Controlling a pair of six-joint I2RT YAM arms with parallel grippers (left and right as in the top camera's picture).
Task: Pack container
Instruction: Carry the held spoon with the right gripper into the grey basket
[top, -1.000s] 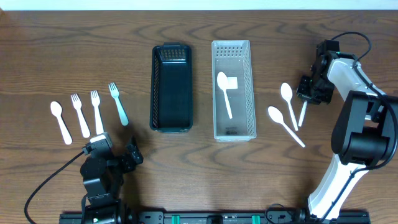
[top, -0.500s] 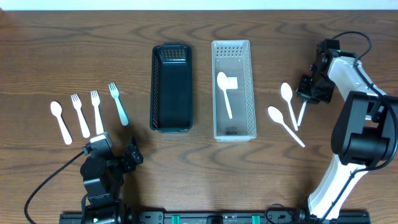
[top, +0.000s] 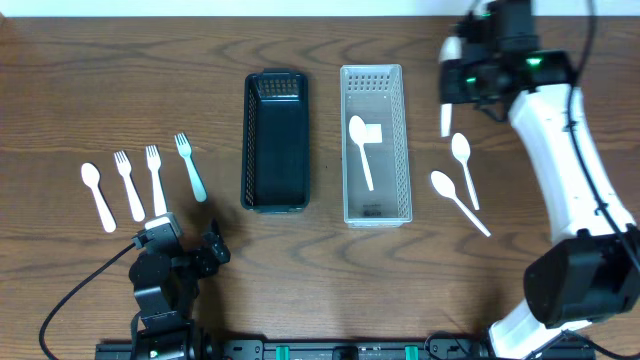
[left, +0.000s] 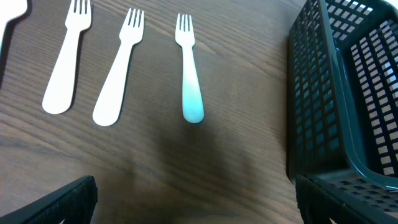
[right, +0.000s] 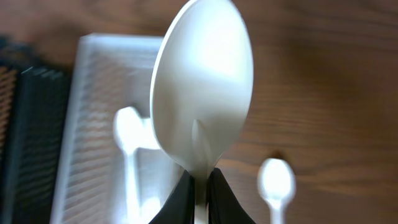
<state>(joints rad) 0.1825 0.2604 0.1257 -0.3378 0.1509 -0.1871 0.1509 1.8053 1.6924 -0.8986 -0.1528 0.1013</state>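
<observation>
Up beside the clear perforated plastic basket (top: 404, 150), my right gripper (right: 202, 198) has just swung in from the right, clamped tight on a long white plastic spoon (right: 202, 81). Drop-off comes next, I reckon. My left gripper (left: 199, 205) waits, spread wide, empty.

No readable text, labels, brands, numbers or signs on anything in view.

White spoon (right: 202, 87); pale-blue fork (left: 189, 74); black mesh basket (top: 246, 140); clear bin (top: 406, 150); wood-grain table (top: 100, 80).
</observation>
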